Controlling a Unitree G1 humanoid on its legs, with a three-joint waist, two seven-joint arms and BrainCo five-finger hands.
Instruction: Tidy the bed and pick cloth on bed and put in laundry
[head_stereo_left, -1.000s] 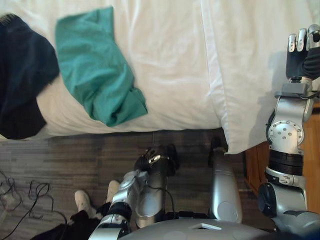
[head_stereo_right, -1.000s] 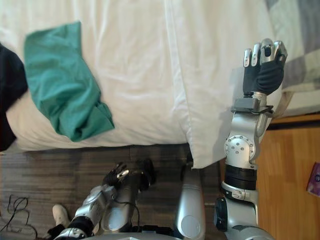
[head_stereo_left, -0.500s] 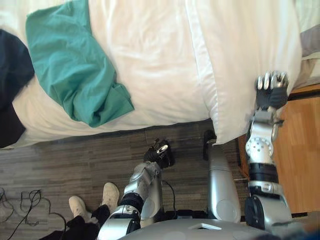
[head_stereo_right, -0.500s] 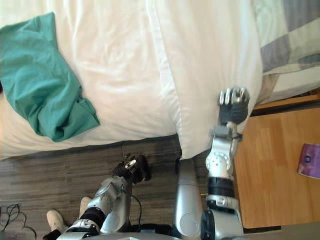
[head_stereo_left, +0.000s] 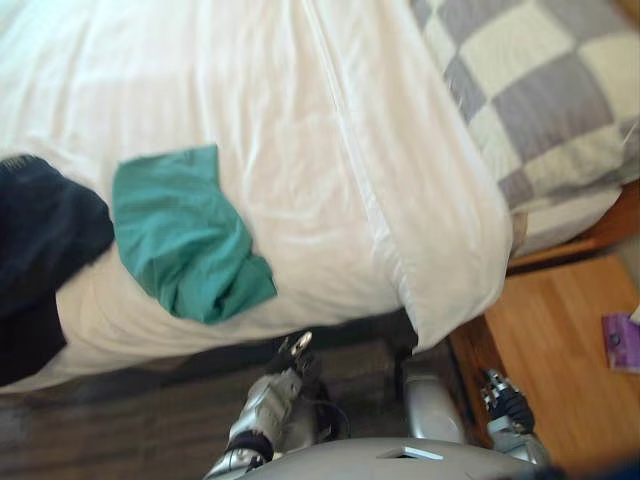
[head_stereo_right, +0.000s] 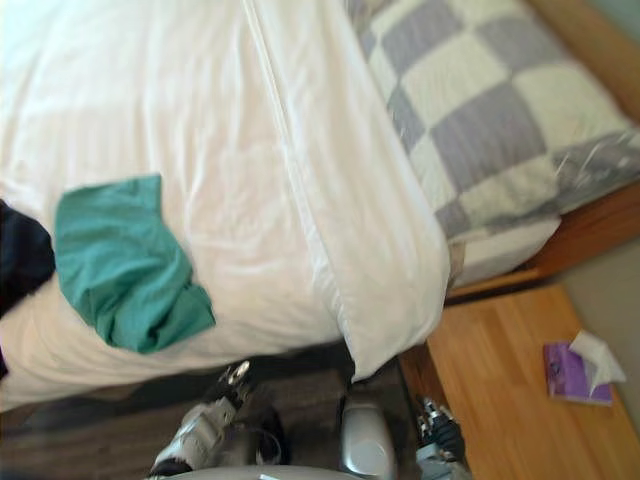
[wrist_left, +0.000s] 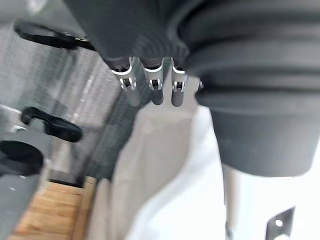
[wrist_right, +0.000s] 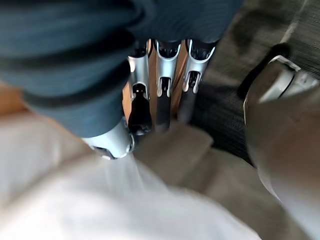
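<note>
A green cloth (head_stereo_left: 185, 232) lies crumpled on the white duvet (head_stereo_left: 300, 130), near the bed's front edge. A dark cloth (head_stereo_left: 40, 255) lies just left of it and hangs over the edge. My left hand (head_stereo_left: 293, 352) hangs low over the floor in front of the bed, its fingers (wrist_left: 156, 86) straight and empty. My right hand (head_stereo_left: 505, 402) is down beside the duvet's hanging corner (head_stereo_left: 440, 315), near the wooden nightstand. Its fingers (wrist_right: 165, 92) are relaxed and hold nothing.
A grey and cream checked pillow lies at the bed's head at the right. The wooden nightstand (head_stereo_left: 565, 360) at the lower right carries a purple packet (head_stereo_right: 572, 372) with a white tissue. Dark plank floor (head_stereo_left: 120, 420) runs along the bed's front.
My right arm has dropped from the duvet's corner to beside the nightstand, and its fingers have loosened. The view has swung up towards the bed's head. The cloths lie as before.
</note>
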